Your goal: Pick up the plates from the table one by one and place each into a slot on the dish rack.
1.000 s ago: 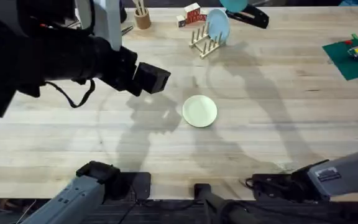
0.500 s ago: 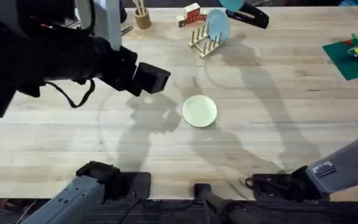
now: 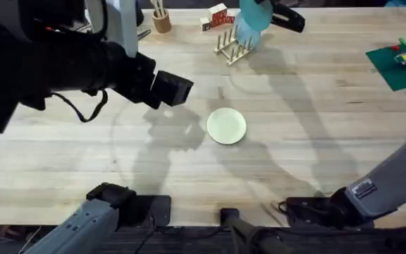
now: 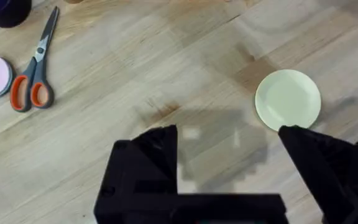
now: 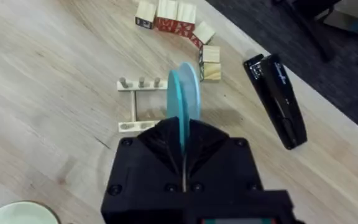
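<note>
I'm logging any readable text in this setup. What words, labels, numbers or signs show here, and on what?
None can be read.
Wooden blocks: red-and-white printed faces, too blurred to read.
White label on the right arm: dark marks, too small to read.
Black stapler: a faint mark on top, illegible.
Turquoise plate, cream plate, dish rack, scissors: no text visible.
</note>
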Tool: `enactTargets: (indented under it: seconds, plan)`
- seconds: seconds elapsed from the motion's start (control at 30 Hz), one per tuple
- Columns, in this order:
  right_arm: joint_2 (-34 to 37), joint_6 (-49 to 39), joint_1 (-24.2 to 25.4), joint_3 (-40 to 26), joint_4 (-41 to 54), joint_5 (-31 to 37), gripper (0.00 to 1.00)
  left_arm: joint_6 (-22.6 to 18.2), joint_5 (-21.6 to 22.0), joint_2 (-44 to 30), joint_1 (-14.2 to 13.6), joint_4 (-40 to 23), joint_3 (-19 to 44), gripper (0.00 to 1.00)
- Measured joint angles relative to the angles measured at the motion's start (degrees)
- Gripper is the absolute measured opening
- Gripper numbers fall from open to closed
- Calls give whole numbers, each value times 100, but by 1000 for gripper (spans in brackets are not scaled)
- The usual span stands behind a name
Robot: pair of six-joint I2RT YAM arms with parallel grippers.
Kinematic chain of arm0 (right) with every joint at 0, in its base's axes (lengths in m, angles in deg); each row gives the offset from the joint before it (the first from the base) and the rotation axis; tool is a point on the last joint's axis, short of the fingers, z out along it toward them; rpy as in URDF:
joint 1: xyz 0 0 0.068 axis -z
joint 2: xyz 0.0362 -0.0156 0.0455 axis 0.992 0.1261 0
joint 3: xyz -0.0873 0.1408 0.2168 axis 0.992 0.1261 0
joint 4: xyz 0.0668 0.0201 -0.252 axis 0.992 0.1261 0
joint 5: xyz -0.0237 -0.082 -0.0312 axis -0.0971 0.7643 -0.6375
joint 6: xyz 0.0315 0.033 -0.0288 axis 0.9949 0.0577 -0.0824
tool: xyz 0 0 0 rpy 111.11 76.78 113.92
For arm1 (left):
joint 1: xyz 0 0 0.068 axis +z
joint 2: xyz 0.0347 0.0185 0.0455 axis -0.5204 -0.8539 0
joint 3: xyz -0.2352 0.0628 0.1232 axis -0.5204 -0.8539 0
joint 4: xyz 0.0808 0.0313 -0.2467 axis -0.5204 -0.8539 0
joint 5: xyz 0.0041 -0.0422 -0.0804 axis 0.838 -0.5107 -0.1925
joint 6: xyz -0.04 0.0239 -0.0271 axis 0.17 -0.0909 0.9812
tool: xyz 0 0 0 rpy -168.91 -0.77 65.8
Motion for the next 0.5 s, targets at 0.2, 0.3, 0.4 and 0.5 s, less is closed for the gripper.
enactTargets:
  seconds: [0.2,0.3,0.4,0.5]
  plan:
    - [119,0,-11,-2,-215,-91,30,0,0,0,0,0,0,993]
    - [190,0,-24,-4,-326,-96,30,0,0,-2,0,-2,0,995]
    - [286,0,-26,-4,-394,-100,30,0,0,0,0,0,0,994]
    - [390,0,-31,-4,-447,-116,30,-1,0,0,0,0,0,994]
